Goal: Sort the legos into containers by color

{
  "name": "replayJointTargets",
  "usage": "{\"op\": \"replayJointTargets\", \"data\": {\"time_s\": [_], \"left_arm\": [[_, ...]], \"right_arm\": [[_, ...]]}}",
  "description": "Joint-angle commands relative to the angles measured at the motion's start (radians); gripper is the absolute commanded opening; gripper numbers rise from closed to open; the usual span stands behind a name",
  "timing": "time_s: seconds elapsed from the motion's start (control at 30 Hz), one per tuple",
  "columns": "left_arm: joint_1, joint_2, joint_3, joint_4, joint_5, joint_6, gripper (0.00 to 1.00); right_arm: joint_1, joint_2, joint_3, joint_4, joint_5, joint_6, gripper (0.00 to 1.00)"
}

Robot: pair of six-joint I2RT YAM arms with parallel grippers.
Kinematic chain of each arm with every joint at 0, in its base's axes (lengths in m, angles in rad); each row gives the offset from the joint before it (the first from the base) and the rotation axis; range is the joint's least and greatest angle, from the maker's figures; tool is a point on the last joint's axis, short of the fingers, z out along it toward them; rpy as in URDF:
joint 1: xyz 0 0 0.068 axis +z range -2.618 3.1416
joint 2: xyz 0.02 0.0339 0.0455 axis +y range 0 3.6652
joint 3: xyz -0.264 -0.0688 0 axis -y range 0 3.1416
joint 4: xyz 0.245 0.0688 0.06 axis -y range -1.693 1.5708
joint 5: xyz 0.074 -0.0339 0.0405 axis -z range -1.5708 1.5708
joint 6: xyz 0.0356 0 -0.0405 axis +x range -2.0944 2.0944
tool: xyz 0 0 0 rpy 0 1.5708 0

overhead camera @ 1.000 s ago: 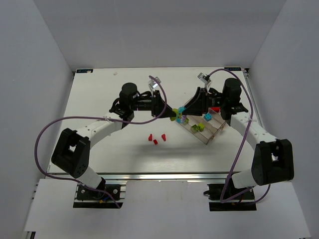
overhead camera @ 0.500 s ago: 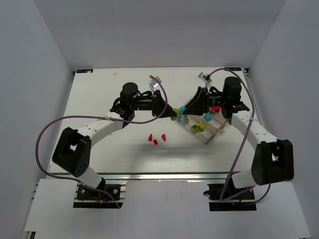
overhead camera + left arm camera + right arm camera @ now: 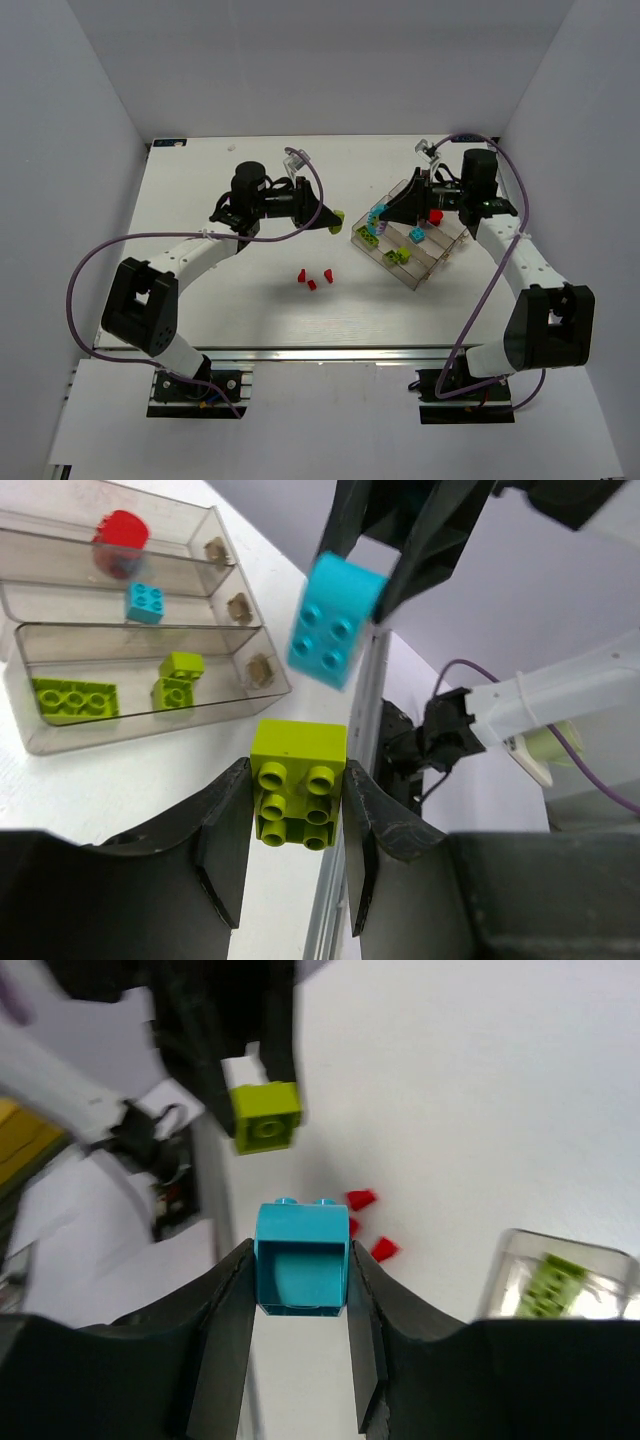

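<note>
Step in hand, judged: mid-sort, both arms holding bricks. Left gripper (image 3: 297,810) jaws pinched green brick (image 3: 298,792), raised off table (image 3: 200,300), apart from tray (image 3: 150,725). Right gripper (image 3: 300,1290) jaws pinched blue brick (image 3: 302,1268) near tray's end. Tray held red, blue and green pieces in separate compartments. Red bricks (image 3: 313,279) lay loose on table. Next move probably called for: each brick over matching compartment, then jaws spread.

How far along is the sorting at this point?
Done: the tray holds a red piece, a cyan brick and green bricks in separate compartments. In hand: left fingers grip a green brick, right fingers a cyan one. Left: three red pieces on the table.
</note>
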Motion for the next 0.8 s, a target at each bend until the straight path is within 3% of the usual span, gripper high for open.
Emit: {"op": "replayJointTargets", "data": {"time_s": [0.0, 0.2, 0.3, 0.53, 0.77], "left_arm": [[-0.002, -0.056, 0.034, -0.079, -0.073, 0.072, 0.00], [-0.011, -0.061, 0.025, -0.132, -0.122, 0.110, 0.00], [-0.011, -0.061, 0.020, -0.129, -0.122, 0.112, 0.00], [-0.021, -0.056, 0.012, -0.111, -0.140, 0.086, 0.00], [-0.060, 0.028, 0.103, -0.145, -0.174, 0.066, 0.00]], "right_arm": [[-0.018, -0.039, 0.078, -0.198, 0.250, -0.197, 0.00], [-0.023, -0.102, 0.006, -0.143, 0.737, -0.279, 0.00], [-0.023, -0.067, 0.021, -0.150, 0.864, -0.343, 0.00], [-0.018, 0.062, 0.044, -0.155, 0.955, -0.446, 0.00], [-0.016, 0.172, 0.076, -0.167, 0.978, -0.477, 0.00]]}}
